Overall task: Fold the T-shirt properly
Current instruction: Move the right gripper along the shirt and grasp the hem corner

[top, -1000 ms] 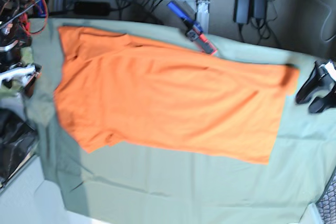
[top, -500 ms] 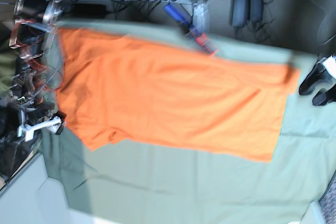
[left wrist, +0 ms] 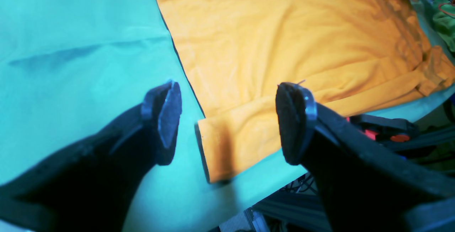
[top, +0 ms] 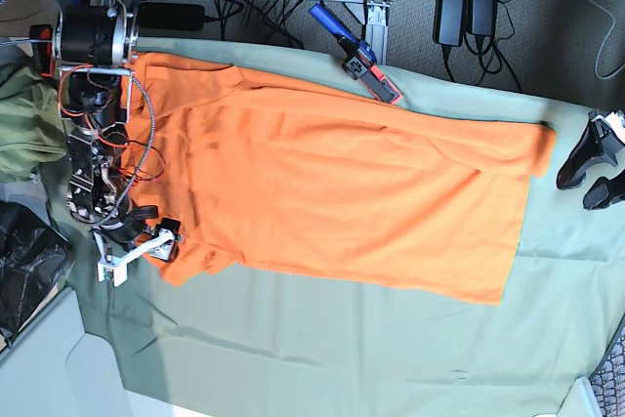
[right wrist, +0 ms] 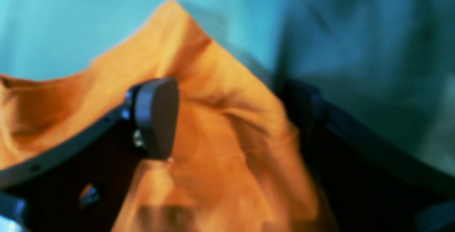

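My right gripper (right wrist: pixel 227 118) straddles a sleeve of the orange T-shirt (top: pixel 342 192), jaws spread; my left gripper (left wrist: pixel 227 122) hovers agape over the hem corner.

The T-shirt (top: pixel 342 192) is thin, matt orange fabric, softly creased, lying on a matt sage-green cloth (top: pixel 322 349).

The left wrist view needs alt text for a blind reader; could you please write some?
An open black claw hangs above the near corner of a plain bright orange T-shirt, which lies with one long side folded over on a pale green cloth.
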Robot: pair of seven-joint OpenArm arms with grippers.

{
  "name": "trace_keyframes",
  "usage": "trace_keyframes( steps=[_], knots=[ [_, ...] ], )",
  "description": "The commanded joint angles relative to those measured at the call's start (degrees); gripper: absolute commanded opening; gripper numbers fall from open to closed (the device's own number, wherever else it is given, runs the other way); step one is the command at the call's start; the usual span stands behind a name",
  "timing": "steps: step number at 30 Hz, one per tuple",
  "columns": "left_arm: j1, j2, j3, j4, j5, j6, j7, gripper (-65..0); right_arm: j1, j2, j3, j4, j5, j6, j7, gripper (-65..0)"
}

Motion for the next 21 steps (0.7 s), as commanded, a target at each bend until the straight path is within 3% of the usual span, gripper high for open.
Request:
trace_keyframes(
  steps=[1, 10, 12, 16, 17, 21],
  knots=[
    [-0.50, -0.96, -0.59, 0.81, -0.94, -0.93, -1.62, -20.7, 1.68, 0.79, 0.11, 1.20, 0.44, 5.14, 0.17, -20.7],
    [-1.42, -0.96, -0.57, 0.81, -0.92, -0.93, -1.62, -20.7, 1.20, 0.79, 0.11, 3.50, 0.52, 5.11, -1.75, -20.9],
    [-1.44, -0.96, -0.57, 0.81, -0.92, -0.93, -1.64, -20.7, 1.22, 0.81, 0.11, 3.78, 0.50, 5.11, -1.73, -28.0],
    [-1.44, -0.94, -0.57, 0.63, -0.90, -0.93, -2.03, -20.8, 1.20, 0.85, 0.11, 3.98, 0.50, 5.11, -1.75, -60.7],
    [-1.86, -0.96, -0.28, 0.28, -0.79, -0.93, -2.05, -20.8, 1.20, 0.87, 0.11, 3.98, 0.50, 5.11, -1.75, -65.0],
    [-7.48, -0.94, 3.74, -4.63, 3.58, -0.93, -4.00, -20.8, 1.20, 1.16, 0.13, 3.98, 0.48, 5.11, -1.77, -65.0]
  ],
)
